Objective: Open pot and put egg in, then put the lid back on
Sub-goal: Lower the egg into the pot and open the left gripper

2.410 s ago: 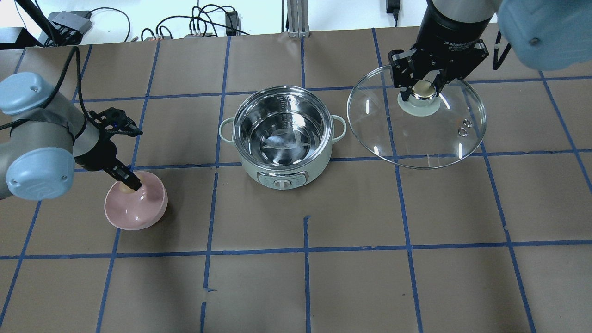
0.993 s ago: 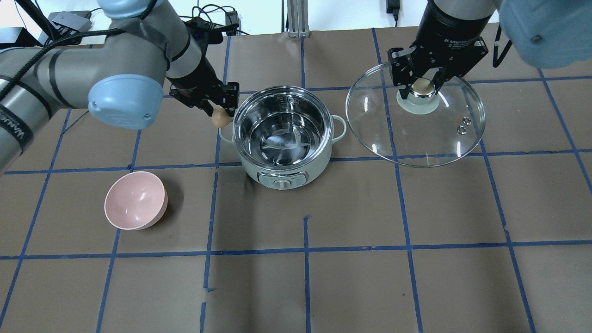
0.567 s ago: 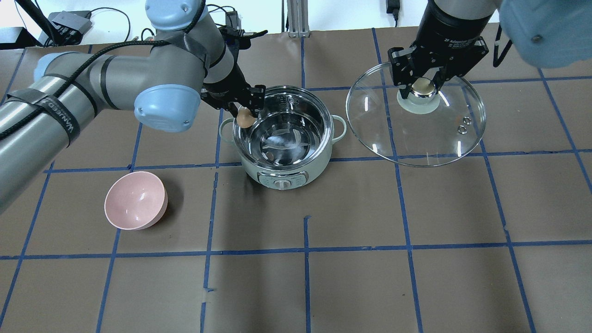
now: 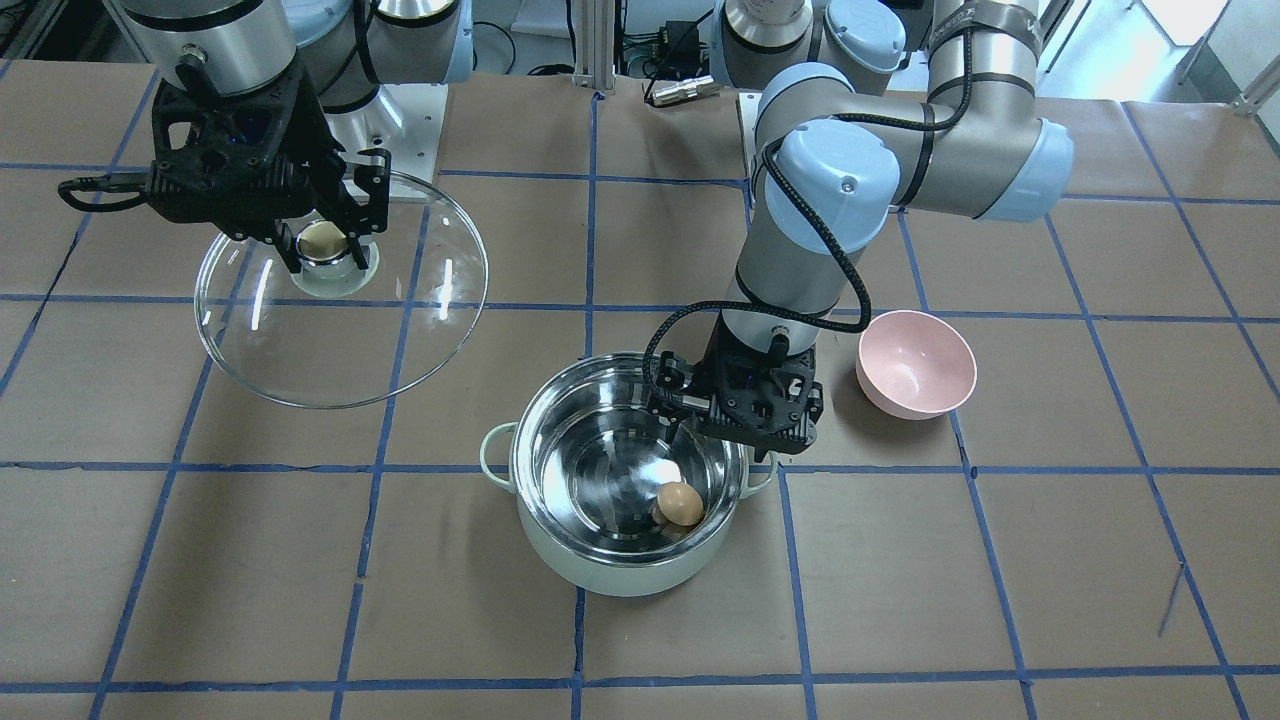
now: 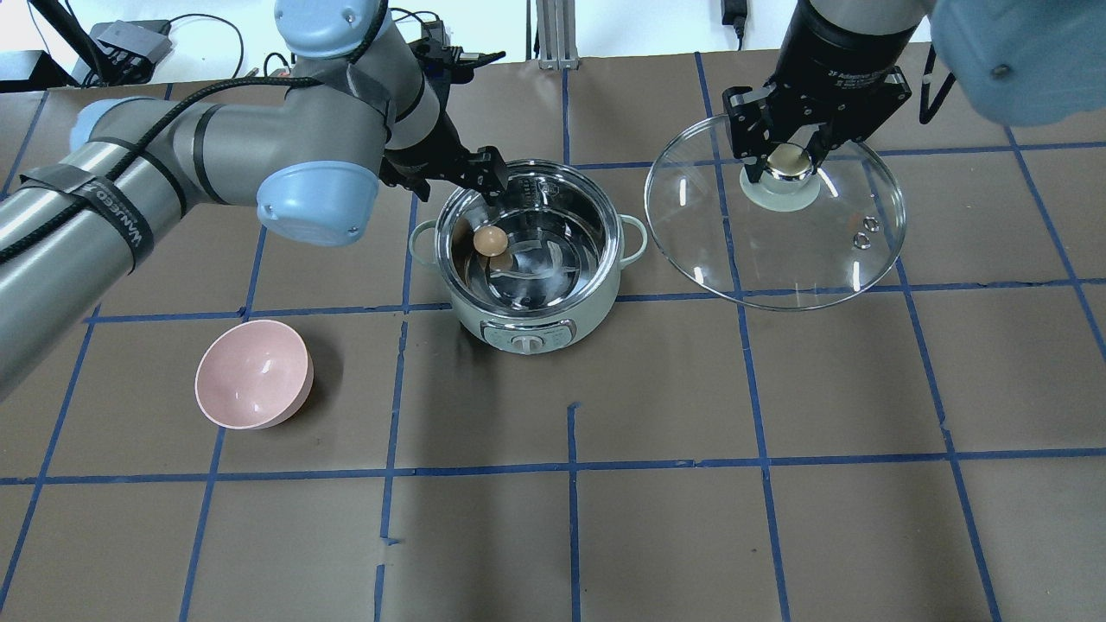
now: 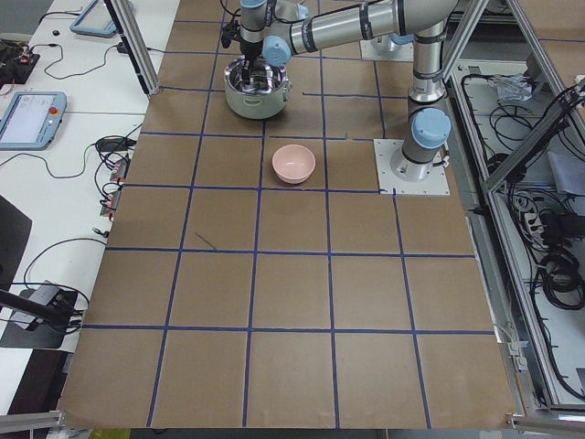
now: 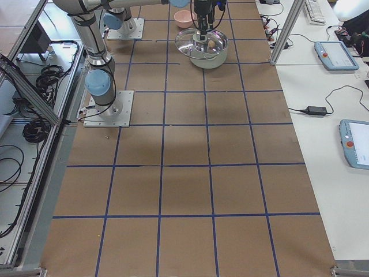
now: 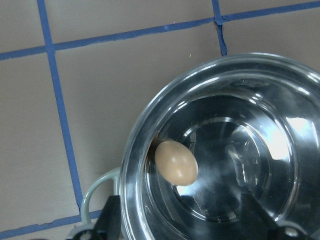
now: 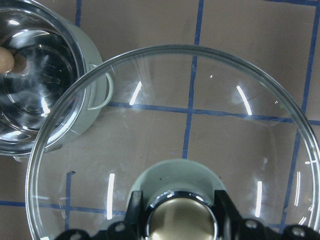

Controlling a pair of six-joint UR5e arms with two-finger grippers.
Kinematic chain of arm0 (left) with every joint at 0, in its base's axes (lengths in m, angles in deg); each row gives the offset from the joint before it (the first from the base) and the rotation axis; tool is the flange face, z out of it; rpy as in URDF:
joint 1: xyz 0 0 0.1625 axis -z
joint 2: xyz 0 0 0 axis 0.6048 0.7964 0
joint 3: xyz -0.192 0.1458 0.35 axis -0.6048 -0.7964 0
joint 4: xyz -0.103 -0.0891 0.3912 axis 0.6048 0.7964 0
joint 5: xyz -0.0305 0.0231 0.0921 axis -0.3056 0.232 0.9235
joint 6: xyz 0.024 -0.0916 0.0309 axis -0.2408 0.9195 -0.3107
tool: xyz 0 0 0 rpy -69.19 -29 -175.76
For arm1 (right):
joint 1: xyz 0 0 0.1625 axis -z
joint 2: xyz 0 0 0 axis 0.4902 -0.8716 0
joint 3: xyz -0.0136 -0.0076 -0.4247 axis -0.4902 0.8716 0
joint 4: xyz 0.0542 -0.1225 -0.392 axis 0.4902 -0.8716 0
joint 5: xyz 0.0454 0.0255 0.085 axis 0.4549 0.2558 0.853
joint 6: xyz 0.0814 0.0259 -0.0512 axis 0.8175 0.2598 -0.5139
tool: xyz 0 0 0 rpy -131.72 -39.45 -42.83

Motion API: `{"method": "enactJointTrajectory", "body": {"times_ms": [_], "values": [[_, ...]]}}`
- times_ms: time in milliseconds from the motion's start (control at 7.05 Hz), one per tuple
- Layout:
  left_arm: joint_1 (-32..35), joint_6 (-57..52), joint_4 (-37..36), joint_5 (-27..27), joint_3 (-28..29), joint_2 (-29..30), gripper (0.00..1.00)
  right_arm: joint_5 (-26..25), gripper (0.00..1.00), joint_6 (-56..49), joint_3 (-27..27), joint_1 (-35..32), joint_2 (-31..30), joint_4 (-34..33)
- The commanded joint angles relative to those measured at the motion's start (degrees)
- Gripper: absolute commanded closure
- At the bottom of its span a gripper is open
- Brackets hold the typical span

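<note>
Egg (image 5: 490, 241) is inside the pot (image 5: 528, 333), free of both grippers, close to the steel wall on the robot's left side. It lies on its side. In the left wrist view its long axis runs diagonally, upper left to lower right, with neither end up. Which end is the blunt one I can't make out, and whether it's settled on the bottom I can't tell either (there's a reflection right under it).

Pot stands upright and open on the table (image 5: 691, 518), loop handles out to the robot's left and right, dial panel facing the robot's side.

Left gripper (image 4: 738, 420) hangs above the pot's left rim, jaws spread wide, nothing between them.

Right gripper (image 5: 785, 164) is pinched tight on the knob (image 4: 322, 240) of the lid (image 5: 778, 250). The lid hangs from it dome and knob up, about level, to the robot's right of the pot. Its near edge is just beside the pot's right handle and it looks clear of the table.

Pink bowl (image 5: 253, 373) sits mouth-up on the robot's left, well apart from the pot.
</note>
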Motion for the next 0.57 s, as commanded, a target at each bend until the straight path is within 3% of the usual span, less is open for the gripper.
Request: {"method": "enactJointTrajectory", "body": {"times_ms": [0, 284, 425], "values": [[-5.8, -4.7, 9.1, 0.8, 1.1, -6.6, 0.00, 0.0, 0.89, 0.1, -0.1, -0.2, 0.0, 0.0], [-11.5, -8.1, 21.7, 1.3, 1.6, -15.2, 0.00, 0.0, 0.89, 0.2, -0.1, -0.4, 0.0, 0.1], [-11.2, -8.0, 27.0, 6.1, 2.0, -18.4, 0.00, 0.0, 0.89, 0.4, -0.3, -0.7, 0.0, 0.0]]}}
